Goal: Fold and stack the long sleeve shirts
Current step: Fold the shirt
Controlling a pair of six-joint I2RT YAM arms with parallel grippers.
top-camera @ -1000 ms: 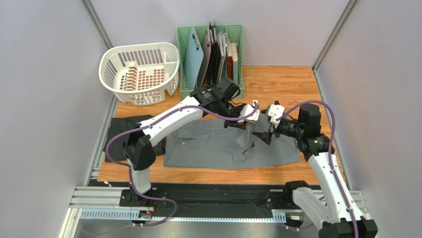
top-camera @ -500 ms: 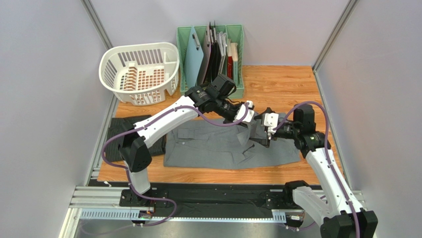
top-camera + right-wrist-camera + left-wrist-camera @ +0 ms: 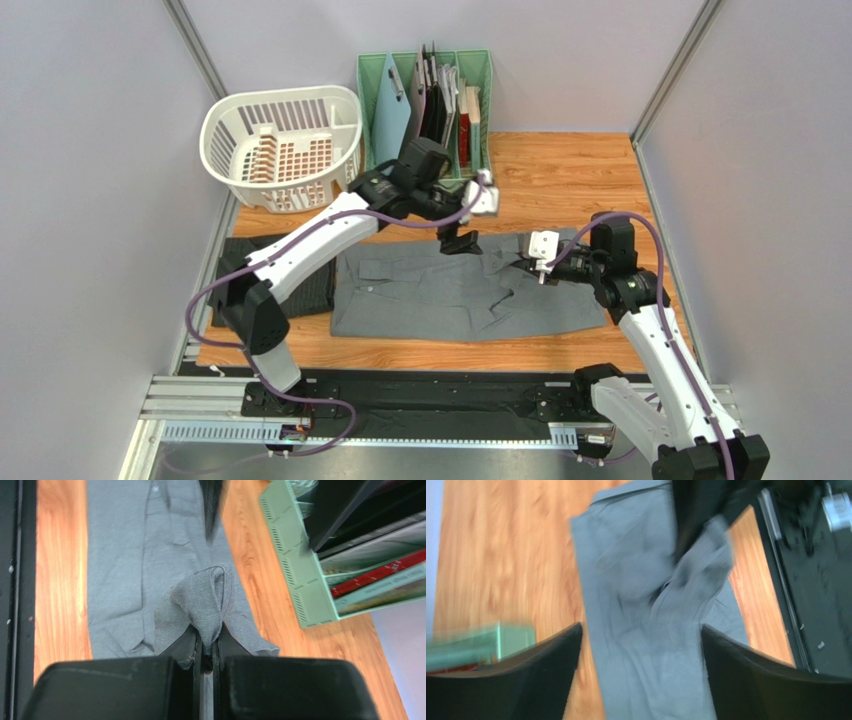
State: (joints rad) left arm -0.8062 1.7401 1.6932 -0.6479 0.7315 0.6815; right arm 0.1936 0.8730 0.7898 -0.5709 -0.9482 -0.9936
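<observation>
1. My right gripper [image 3: 205, 650] is clenched on a raised fold of the grey shirt [image 3: 440, 295]. It looks like a sleeve, at the shirt's 2 o'clock corner. The rest of the shirt lies flat across the middle of the table [image 3: 570, 170].
2. My left gripper [image 3: 640, 630] hangs above the shirt's 12 o'clock edge, jaws spread, with nothing between them.
3. To fold well, I should carry the sleeve low toward 9 o'clock and keep the pinch firm. I let go only once it lies straight across the body. My left could pin the shoulder so the body does not drag along.
4. The dark shirt [image 3: 238, 252] lies at 9 o'clock, just beside the grey one and partly under my left arm.
5. The green file rack [image 3: 425, 90] stands at 12 o'clock and the white basket [image 3: 282, 130] at 11 o'clock, so my left elbow needs room.
</observation>
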